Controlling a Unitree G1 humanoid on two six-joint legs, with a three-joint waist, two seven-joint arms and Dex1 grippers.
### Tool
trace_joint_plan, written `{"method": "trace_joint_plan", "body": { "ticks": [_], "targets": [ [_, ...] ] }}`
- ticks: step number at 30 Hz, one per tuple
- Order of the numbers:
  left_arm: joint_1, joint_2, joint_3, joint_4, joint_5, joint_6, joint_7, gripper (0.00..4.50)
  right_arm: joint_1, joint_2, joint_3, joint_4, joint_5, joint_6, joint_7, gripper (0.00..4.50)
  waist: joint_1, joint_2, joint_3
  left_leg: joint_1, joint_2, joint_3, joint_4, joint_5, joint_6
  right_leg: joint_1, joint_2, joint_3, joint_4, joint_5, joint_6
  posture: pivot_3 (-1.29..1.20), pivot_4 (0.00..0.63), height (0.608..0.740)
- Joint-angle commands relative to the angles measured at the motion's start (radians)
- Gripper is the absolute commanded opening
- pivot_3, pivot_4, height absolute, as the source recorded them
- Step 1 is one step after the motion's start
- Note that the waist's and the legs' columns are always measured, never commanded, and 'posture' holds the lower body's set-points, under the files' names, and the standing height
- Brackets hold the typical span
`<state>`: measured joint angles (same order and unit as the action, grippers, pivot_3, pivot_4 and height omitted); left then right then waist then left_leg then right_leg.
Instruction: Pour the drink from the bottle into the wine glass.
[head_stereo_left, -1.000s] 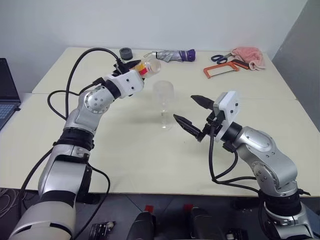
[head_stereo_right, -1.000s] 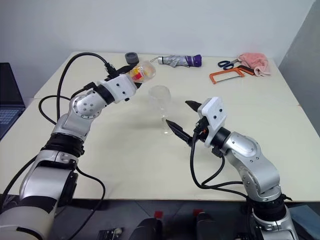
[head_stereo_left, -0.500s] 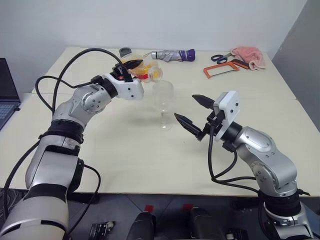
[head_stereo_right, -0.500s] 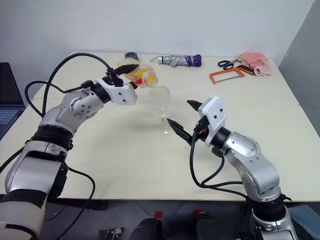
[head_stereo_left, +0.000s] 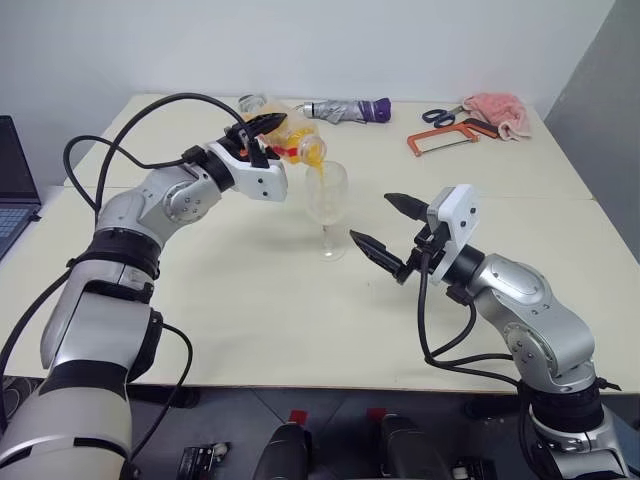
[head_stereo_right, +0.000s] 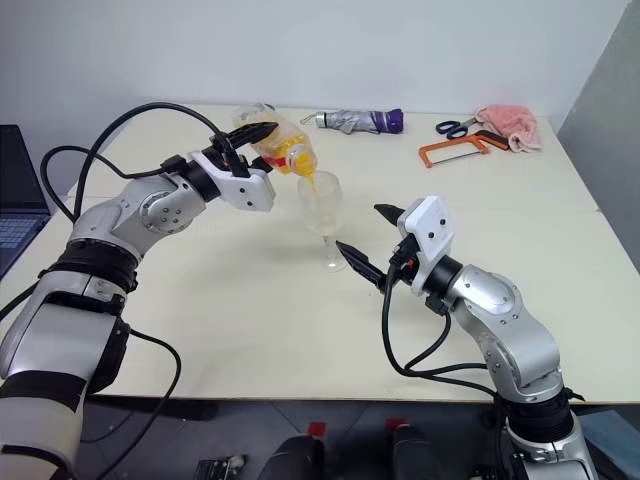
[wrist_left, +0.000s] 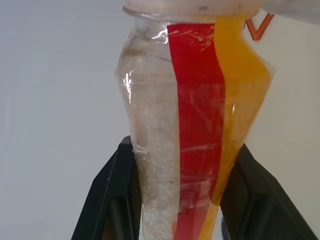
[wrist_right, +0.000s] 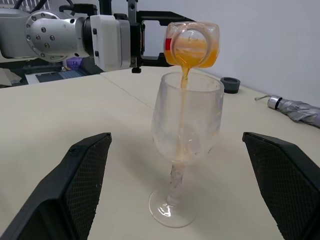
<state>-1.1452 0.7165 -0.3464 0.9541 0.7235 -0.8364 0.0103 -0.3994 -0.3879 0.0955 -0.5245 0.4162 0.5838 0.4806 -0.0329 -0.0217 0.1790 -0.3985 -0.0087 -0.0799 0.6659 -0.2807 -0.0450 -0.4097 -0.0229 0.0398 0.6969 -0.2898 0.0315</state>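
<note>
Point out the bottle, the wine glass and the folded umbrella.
bottle (head_stereo_right: 278, 142), right eye view, on its tilted body.
wine glass (wrist_right: 187, 112), right wrist view, on the bowl.
folded umbrella (head_stereo_left: 345, 110), left eye view, on its grey middle.

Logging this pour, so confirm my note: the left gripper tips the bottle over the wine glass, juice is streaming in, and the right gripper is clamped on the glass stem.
One part is wrong: the right gripper is open, fingers apart on either side of the wine glass, not touching it, as the right wrist view shows. The left gripper does tip the bottle, and juice is streaming in.
</note>
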Motion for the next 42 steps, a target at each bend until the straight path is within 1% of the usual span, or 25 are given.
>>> {"method": "trace_joint_plan", "body": {
  "ticks": [1, 9, 19, 27, 42],
  "targets": [
    [-0.049, 0.024, 0.009, -0.006, 0.004, -0.004, 0.041, 1.67, 0.006, -0.005, -0.023, -0.024, 0.004, -0.037, 0.016, 4.5, 0.0, 0.0, 0.0, 0.0, 0.0, 0.0, 0.0, 0.0, 0.0, 0.0, 0.0, 0.0, 0.0, 0.0, 0.0, 0.0, 0.15, 0.74],
    [-0.078, 0.031, -0.011, 0.02, 0.029, -0.008, 0.066, 1.67, 0.038, -0.002, -0.016, -0.017, -0.011, -0.086, 0.029, 4.5, 0.0, 0.0, 0.0, 0.0, 0.0, 0.001, 0.0, 0.0, 0.0, 0.0, 0.0, 0.0, 0.0, 0.0, 0.0, 0.0, 0.15, 0.74],
    [-0.102, 0.027, -0.023, 0.037, 0.045, -0.012, 0.079, 1.67, 0.078, 0.027, 0.009, -0.036, -0.035, -0.096, -0.001, 4.5, 0.0, 0.0, 0.0, 0.0, 0.0, 0.001, 0.0, 0.0, 0.0, 0.0, 0.0, 0.0, 0.0, 0.0, 0.0, 0.0, 0.15, 0.74],
    [-0.123, 0.024, -0.04, 0.056, 0.052, -0.016, 0.098, 1.67, 0.091, 0.065, 0.033, -0.05, -0.045, -0.089, -0.02, 4.5, 0.0, 0.0, 0.0, 0.0, 0.0, 0.001, 0.0, 0.001, -0.001, 0.0, 0.0, 0.0, 0.0, 0.0, 0.0, 0.0, 0.15, 0.74],
    [-0.147, 0.031, -0.06, 0.086, 0.082, -0.021, 0.136, 1.67, 0.095, 0.102, 0.057, -0.042, -0.073, -0.103, -0.034, 4.5, 0.0, 0.0, 0.0, 0.0, 0.0, 0.001, 0.0, 0.001, -0.002, 0.0, 0.0, 0.0, 0.001, 0.0, 0.0, 0.0, 0.15, 0.74]
  ]
}}
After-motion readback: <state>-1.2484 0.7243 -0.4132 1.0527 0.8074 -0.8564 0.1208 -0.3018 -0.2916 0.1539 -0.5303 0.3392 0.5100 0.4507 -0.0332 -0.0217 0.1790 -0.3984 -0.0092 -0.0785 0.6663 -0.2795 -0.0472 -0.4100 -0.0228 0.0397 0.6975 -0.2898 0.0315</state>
